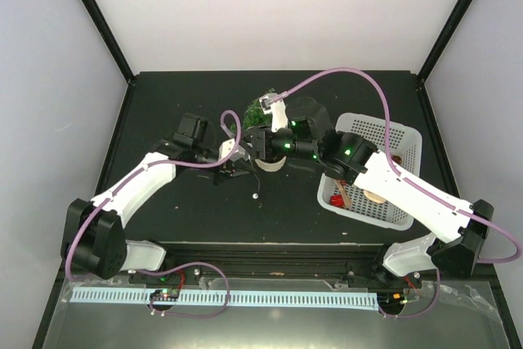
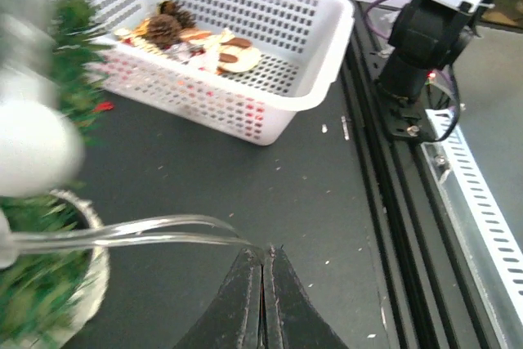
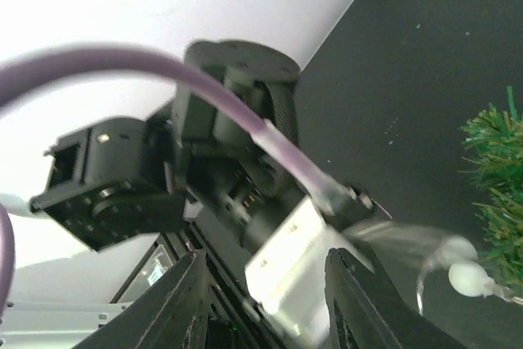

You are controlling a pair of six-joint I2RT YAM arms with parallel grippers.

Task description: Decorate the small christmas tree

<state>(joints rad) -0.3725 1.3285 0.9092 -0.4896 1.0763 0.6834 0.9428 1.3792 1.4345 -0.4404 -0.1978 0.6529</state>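
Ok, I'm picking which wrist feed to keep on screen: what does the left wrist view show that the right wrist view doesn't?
Left wrist only: the white basket holding pine cones and other ornaments, the left tool shut on a clear strand, and the right arm's base.
Right wrist only: the right tool, fingers apart, and the left arm with its purple cable.
Both: green branches of the small christmas tree, the strand with a white ball, and the black table.
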